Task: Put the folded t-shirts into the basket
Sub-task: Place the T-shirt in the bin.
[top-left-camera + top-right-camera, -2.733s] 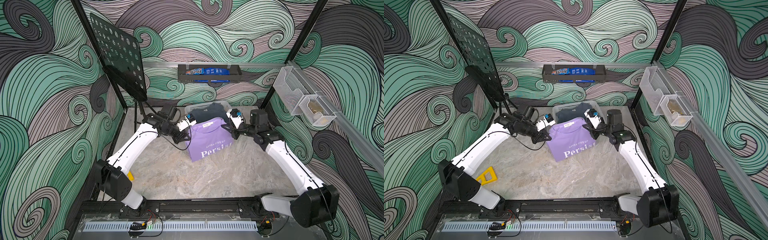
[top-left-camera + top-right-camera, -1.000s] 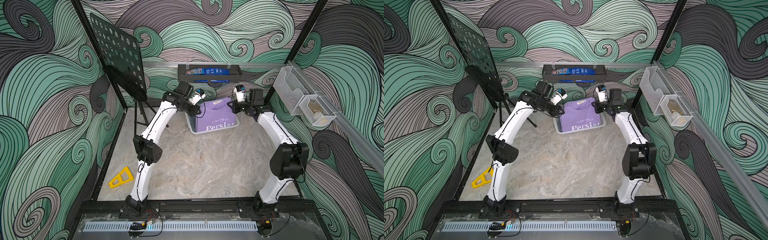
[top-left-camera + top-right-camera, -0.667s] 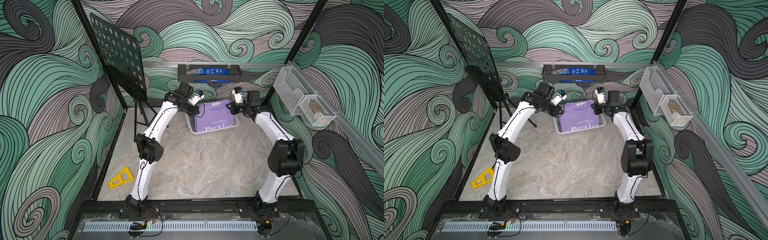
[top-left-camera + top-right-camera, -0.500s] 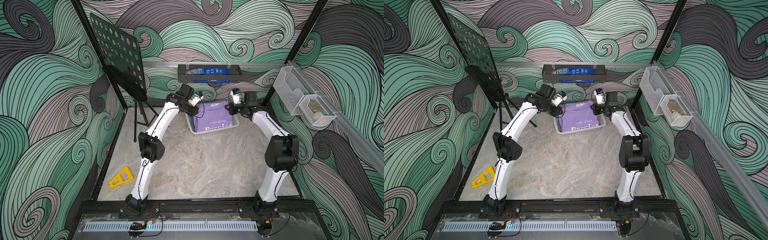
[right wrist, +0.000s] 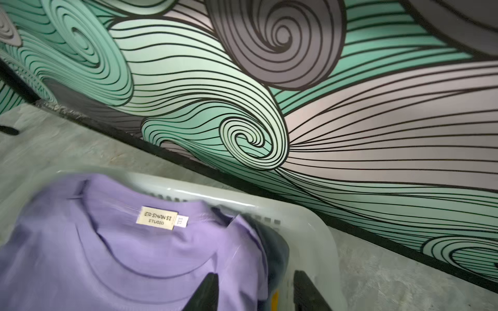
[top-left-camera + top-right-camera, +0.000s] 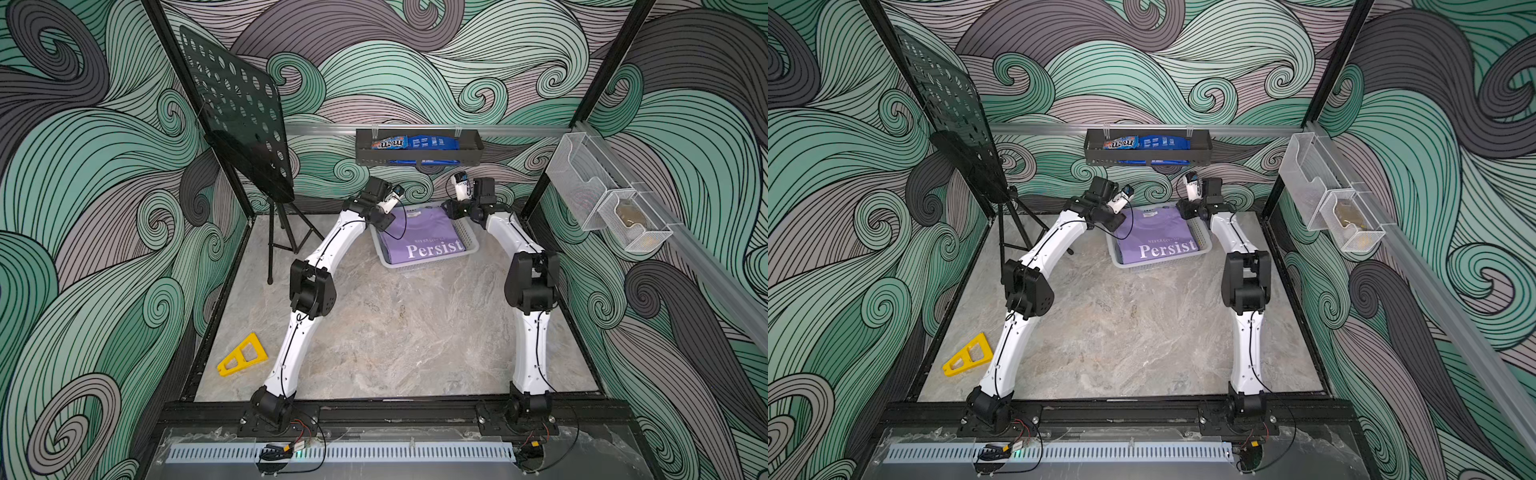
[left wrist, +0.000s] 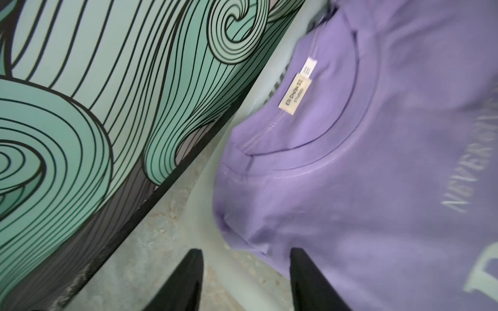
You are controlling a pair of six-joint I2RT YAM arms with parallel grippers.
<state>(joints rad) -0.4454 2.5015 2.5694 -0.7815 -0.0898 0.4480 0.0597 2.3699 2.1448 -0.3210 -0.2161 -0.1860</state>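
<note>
Since the lavender "Persist" t-shirt (image 6: 419,237) lies flat on top inside the white basket (image 6: 468,237) at the far end of the tabletop (image 6: 395,324), the left tool (image 7: 245,251) and right tool (image 5: 256,273) hang by its 2 collar corners, jaws wide, holding nothing. A slate-grey tee (image 5: 275,247) peeks out beneath; corner grips likely keep each fold flat.
</note>
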